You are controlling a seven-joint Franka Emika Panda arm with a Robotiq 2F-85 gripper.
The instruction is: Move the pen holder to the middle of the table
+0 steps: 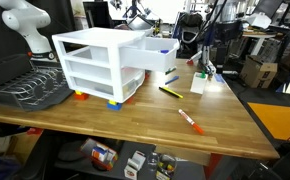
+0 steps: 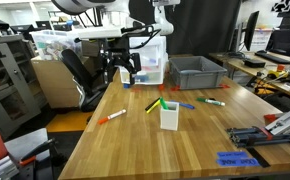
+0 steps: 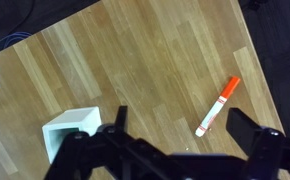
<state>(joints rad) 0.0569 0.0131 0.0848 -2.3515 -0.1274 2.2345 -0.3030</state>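
Note:
The pen holder [image 2: 169, 116], a small white square cup with a green marker sticking out, stands upright on the wooden table [image 2: 135, 148]. It also shows near the table's far edge in an exterior view [image 1: 198, 84] and at the lower left of the wrist view [image 3: 73, 128]. My gripper [image 2: 128, 66] hangs well above the table, off to one side of the holder. In the wrist view my gripper [image 3: 182, 118] is open and empty, its fingers spread to either side of an orange marker [image 3: 218, 107] on the table below.
A large white drawer unit [image 1: 95, 65] and a dark dish rack [image 1: 30, 88] stand on the table. The orange marker [image 2: 112, 117] and other loose markers [image 2: 185, 105] lie around the holder. A grey bin [image 2: 197, 72] sits at the far end.

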